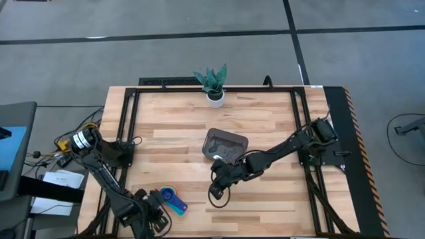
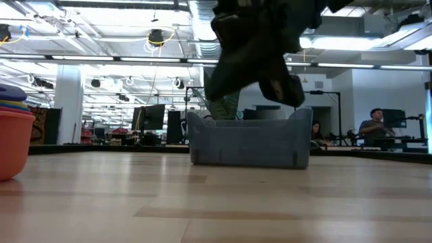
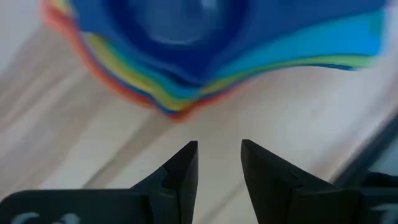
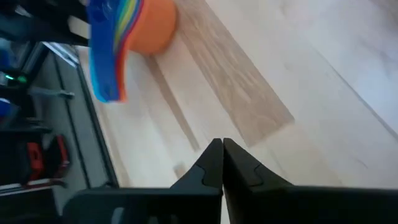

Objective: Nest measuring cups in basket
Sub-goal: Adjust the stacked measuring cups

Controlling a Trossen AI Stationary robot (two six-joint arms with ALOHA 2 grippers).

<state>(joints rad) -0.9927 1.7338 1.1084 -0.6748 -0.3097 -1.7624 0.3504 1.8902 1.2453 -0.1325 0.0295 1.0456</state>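
Nested cups (image 1: pixel 171 199) are sitting near the table's (image 1: pixel 265 126) front edge, facing the left gripper (image 3: pixel 219 155), whose fingers are standing apart. Right gripper (image 4: pixel 222 152), fingers together and empty, is hovering just before the basket (image 1: pixel 226 144) at table centre.

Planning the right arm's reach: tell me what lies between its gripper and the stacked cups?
Only bare wood, in the high view, between the right gripper and the cups.

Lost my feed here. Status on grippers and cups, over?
Left gripper open by the nested cups. Right gripper shut, empty, near the basket. Nothing in the way.
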